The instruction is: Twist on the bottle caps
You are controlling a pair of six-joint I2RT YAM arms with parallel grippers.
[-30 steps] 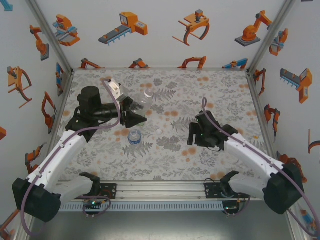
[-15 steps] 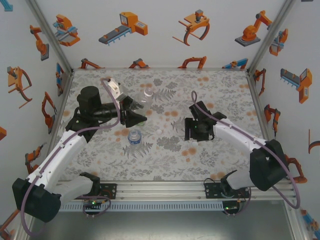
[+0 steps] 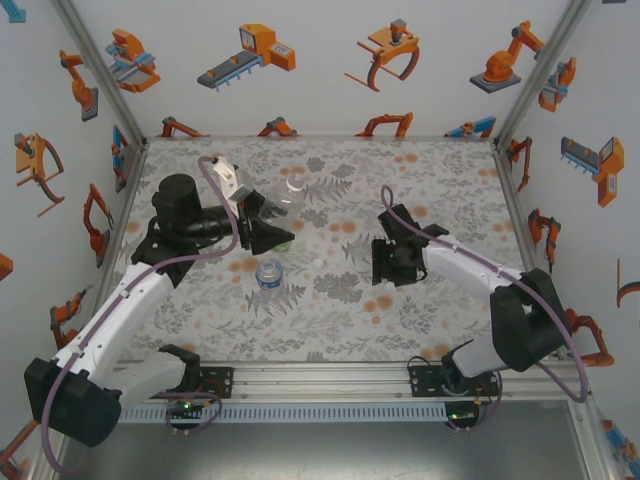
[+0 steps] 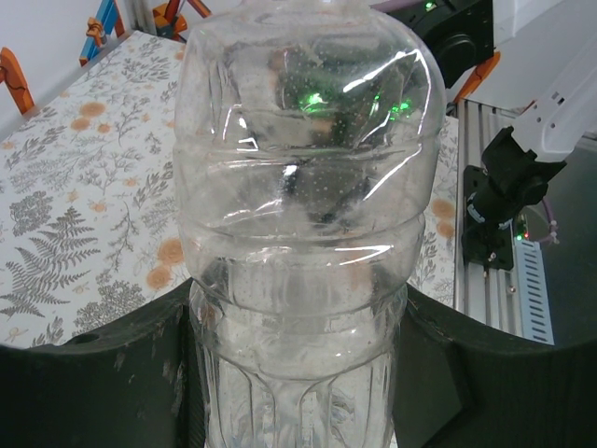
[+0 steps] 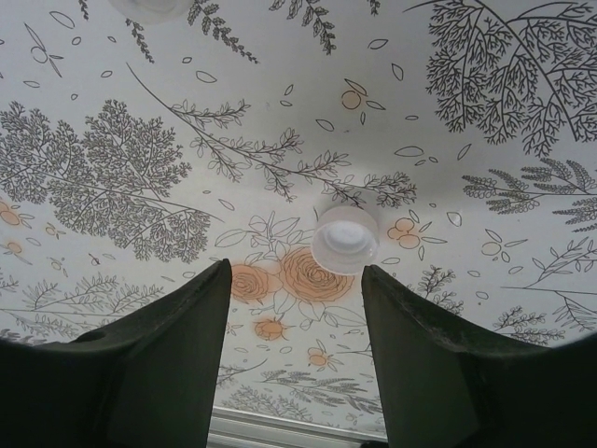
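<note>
My left gripper [image 3: 266, 232] is shut on the lower body of a clear bottle [image 3: 288, 193], which lies tilted toward the back of the table. In the left wrist view the bottle [image 4: 308, 187] stands between both fingers [image 4: 93, 373]. A shorter bottle with a blue label [image 3: 268, 273] stands upright just in front of that gripper. My right gripper [image 3: 390, 270] hangs open, low over the mat. A pale bottle cap [image 5: 345, 239] lies on the mat just past the fingertips, close to the right finger [image 5: 438, 364]. Nothing is between the jaws. Another cap [image 3: 318, 262] lies loose between the arms.
The floral mat [image 3: 440, 190] covers the table, and its orange flower prints lie around the cap. White walls with robot pictures close off the back and both sides. A metal rail [image 3: 320, 380] runs along the near edge between the arm bases.
My right gripper has swung left and inward over the cap, and its jaws have narrowed. The left gripper and its bottle have barely moved.
</note>
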